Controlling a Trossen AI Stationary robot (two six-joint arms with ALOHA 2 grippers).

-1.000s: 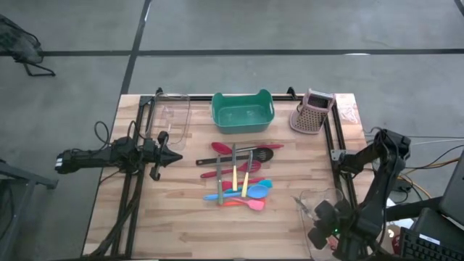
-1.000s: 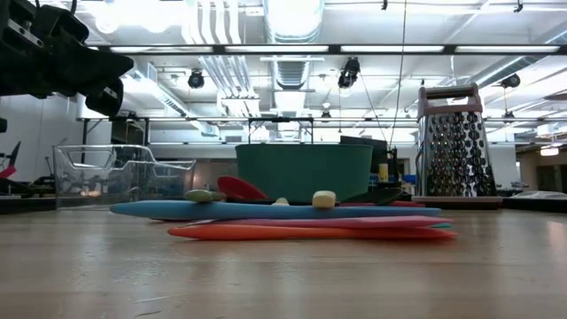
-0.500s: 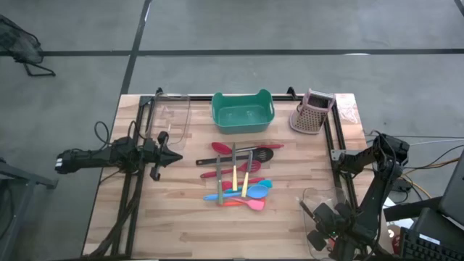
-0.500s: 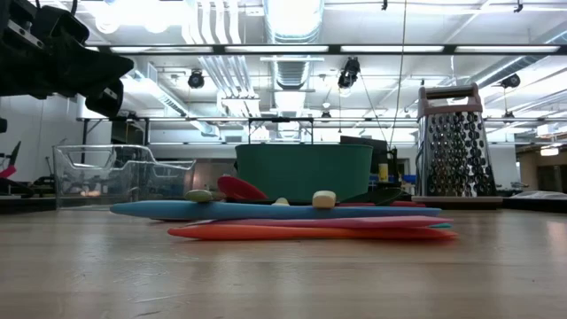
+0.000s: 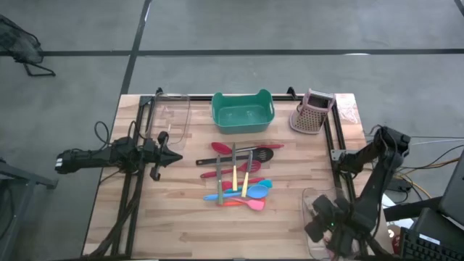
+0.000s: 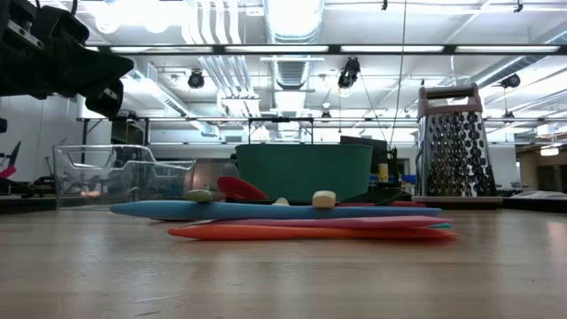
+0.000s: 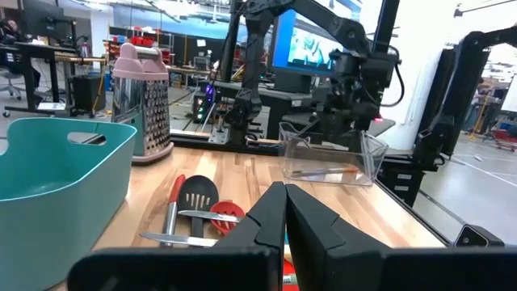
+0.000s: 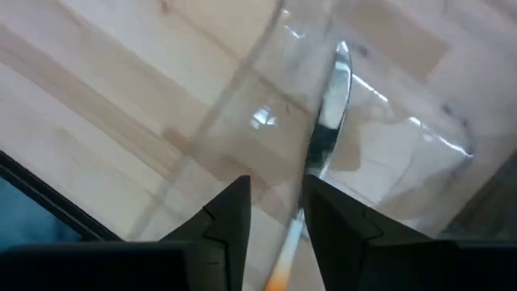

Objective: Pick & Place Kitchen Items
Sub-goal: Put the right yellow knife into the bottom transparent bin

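The kitchen items (image 5: 239,177) lie in a loose pile at the table's middle: red and black long spoons, blue, pink and orange spatulas (image 6: 283,213), metal pieces with pale handles (image 7: 198,214). My left gripper (image 5: 168,156) hovers shut left of the pile, pointing at it (image 7: 284,212). My right gripper (image 5: 319,217) is open above a clear tub (image 5: 322,197) at the near right corner. In that tub lies a metal utensil (image 8: 327,121) with an orange handle end (image 7: 323,171); its handle shows between the open fingers (image 8: 276,184).
A teal tub (image 5: 242,111) stands at the far middle, with a pinkish grater-like holder (image 5: 312,112) to its right and a second clear tub (image 5: 170,116) to its left. Black frame rails run along both table sides. Bare wood lies near the pile.
My right arm has shifted slightly above the clear tub at the near right corner. The pile and my left arm have stayed where they were.
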